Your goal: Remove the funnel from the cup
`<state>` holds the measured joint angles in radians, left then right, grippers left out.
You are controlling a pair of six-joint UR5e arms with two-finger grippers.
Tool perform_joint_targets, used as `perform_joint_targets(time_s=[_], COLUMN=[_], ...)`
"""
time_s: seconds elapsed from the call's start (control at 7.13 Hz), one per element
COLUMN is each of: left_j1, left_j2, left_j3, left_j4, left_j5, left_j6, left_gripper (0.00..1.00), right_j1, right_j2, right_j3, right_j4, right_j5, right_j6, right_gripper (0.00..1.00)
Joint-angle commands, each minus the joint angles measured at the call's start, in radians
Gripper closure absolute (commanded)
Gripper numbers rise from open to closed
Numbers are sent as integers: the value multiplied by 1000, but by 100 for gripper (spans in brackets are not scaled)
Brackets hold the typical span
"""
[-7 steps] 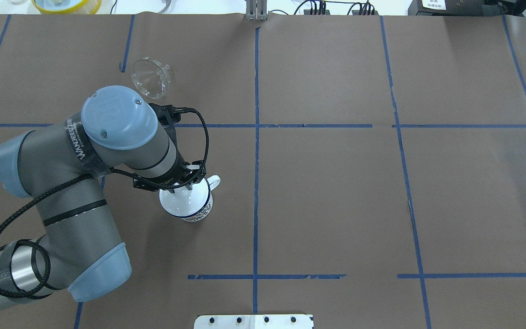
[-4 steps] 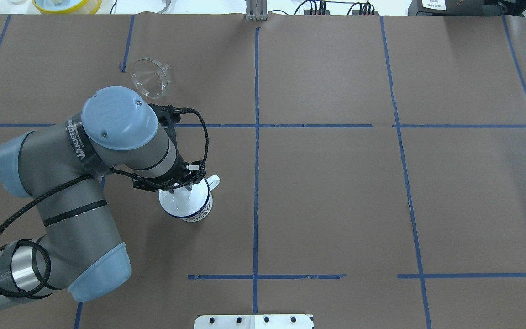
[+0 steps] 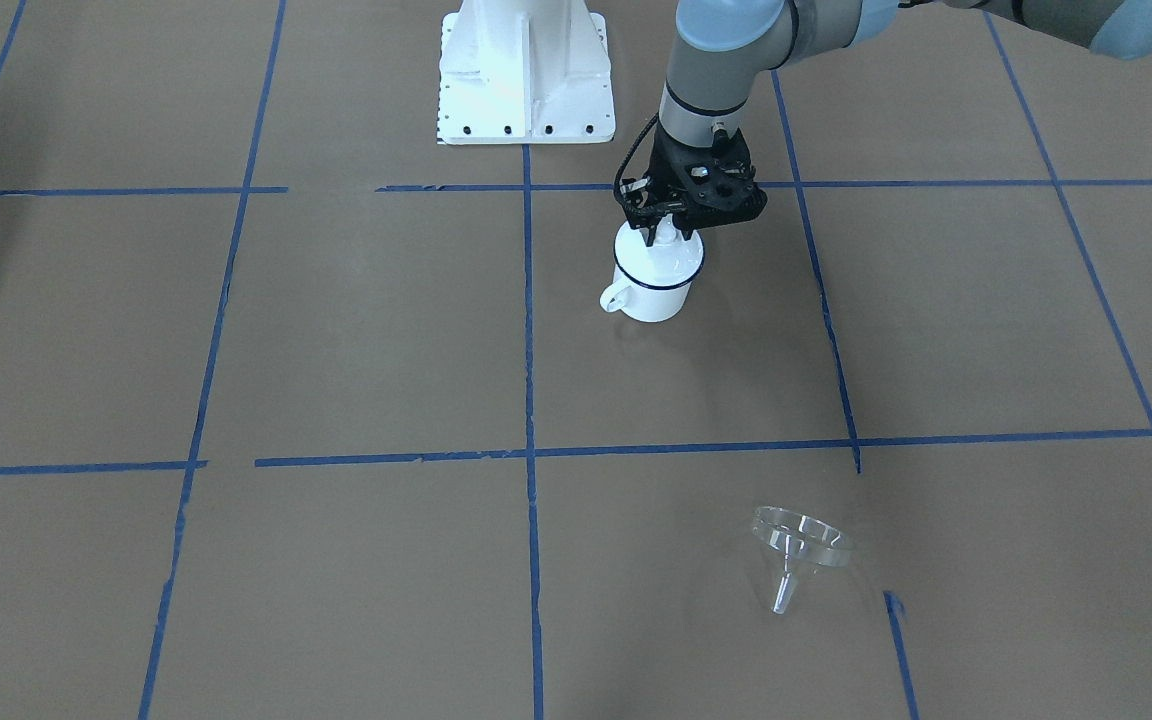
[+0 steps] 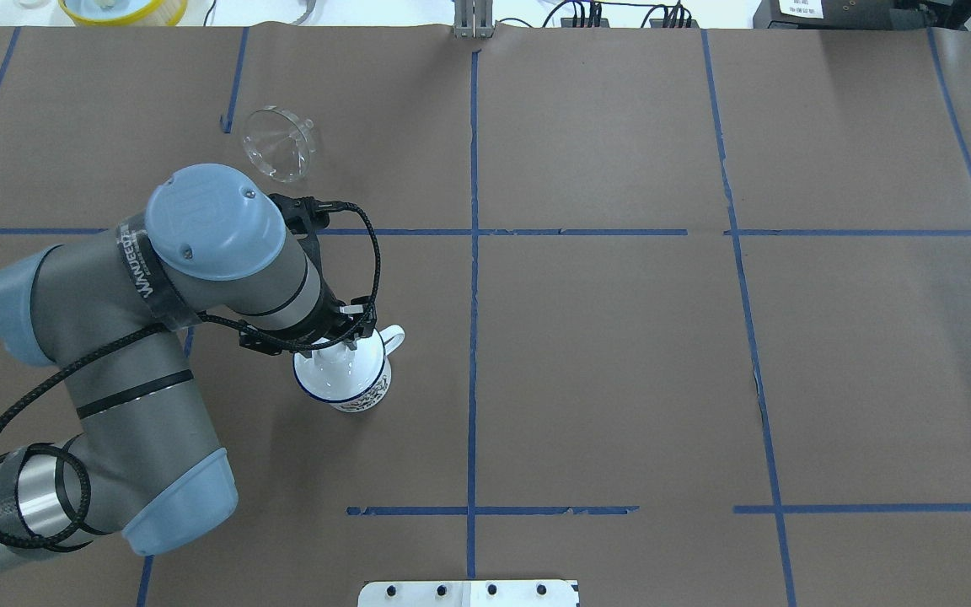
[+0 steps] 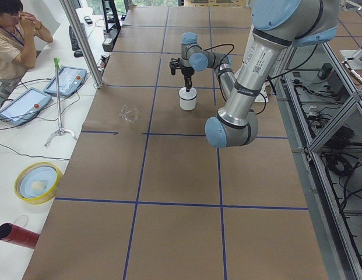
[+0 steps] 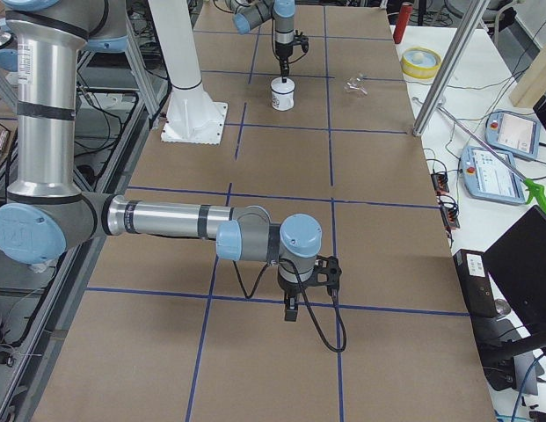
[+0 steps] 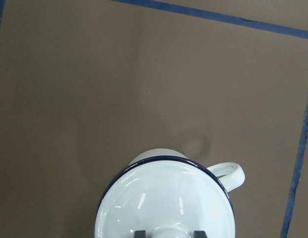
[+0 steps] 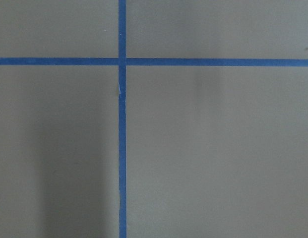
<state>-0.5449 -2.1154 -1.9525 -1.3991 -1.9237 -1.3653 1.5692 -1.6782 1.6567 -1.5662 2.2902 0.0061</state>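
The left arm (image 4: 136, 405) is grey tubing with pale-blue rounded joint caps (image 4: 214, 221), a white-lettered black band (image 4: 136, 268), a braided black cable (image 4: 45, 384) and a black left gripper (image 3: 670, 238).

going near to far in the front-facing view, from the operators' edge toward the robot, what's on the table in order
funnel → cup → white robot base. The left gripper is over the cup, opening around the knob of its lid, so the gripper is left out of the order.

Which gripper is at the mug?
The left gripper, opening around the knob of the lid atop the cup; the right gripper hangs far from it.
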Motion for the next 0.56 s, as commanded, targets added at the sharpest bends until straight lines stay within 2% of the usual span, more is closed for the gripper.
perform_joint_targets(time_s=[0.0,0.14,0.42], left_j1=[-4,-27,-195], left_j2=[3,5,98], left_j3=[-17,-57,-173], left_j4=[-3,0,6], left_j5=[0,-1,-23], left_j6=[15,117,399], left_gripper=[0,0,0], right_j1=[0,0,0], right_j2=[0,0,0], right_j3=[0,0,0], right_j4=[0,0,0], right_j5=[0,0,0], right_j6=[0,0,0], right_gripper=[0,0,0])
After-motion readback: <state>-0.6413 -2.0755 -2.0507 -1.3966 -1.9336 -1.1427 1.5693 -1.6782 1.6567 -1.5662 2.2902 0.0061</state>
